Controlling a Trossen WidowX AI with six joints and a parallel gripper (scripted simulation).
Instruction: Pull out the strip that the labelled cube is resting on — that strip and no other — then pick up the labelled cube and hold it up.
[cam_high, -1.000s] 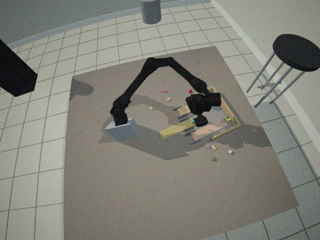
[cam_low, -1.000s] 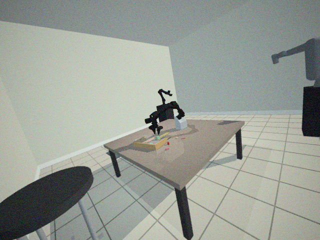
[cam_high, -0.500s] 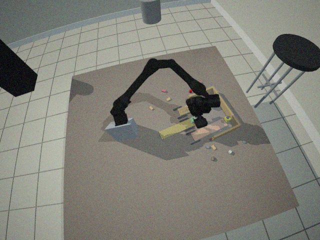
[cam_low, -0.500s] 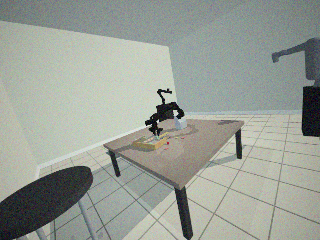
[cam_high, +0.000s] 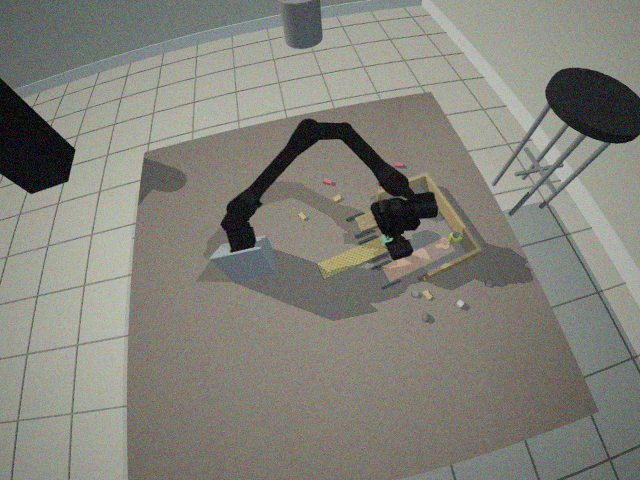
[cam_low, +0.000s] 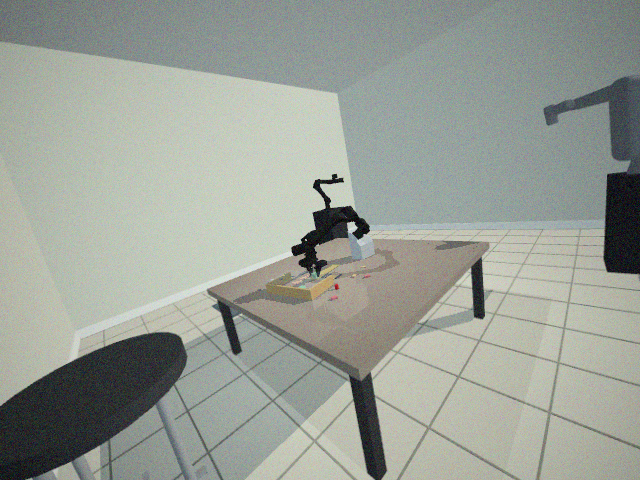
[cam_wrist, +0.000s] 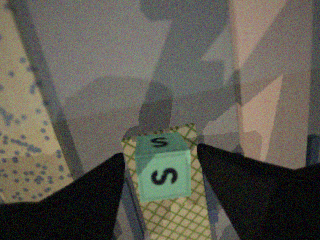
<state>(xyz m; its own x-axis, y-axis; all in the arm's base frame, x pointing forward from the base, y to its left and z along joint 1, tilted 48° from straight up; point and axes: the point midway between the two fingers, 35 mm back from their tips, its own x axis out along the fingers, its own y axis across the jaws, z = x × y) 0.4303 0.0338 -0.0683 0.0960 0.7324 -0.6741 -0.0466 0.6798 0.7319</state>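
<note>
A green cube (cam_high: 386, 240) (cam_low: 313, 274) (cam_wrist: 165, 176) marked with a black S rests on a yellow strip (cam_high: 343, 262) (cam_wrist: 180, 222) with green cross-hatching, near the strip's far end. The strip's other end sticks out toward the arm's base. My gripper (cam_wrist: 161, 154) is open, partly closed in, with one black finger on each side of the cube and strip. In the wrist view a gap shows between each finger and the cube. In the top view the hand hides part of the cube and strip.
A wooden frame (cam_high: 445, 206) (cam_low: 289, 292) stands around the far ends of the strips. A blue-speckled strip (cam_high: 364, 221) (cam_wrist: 20, 115) and a pink strip (cam_high: 400, 267) (cam_wrist: 255, 30) flank the hatched one. A yellow-green object (cam_high: 455, 237) is at the pink strip's far end. Small loose pieces lie outside the frame.
</note>
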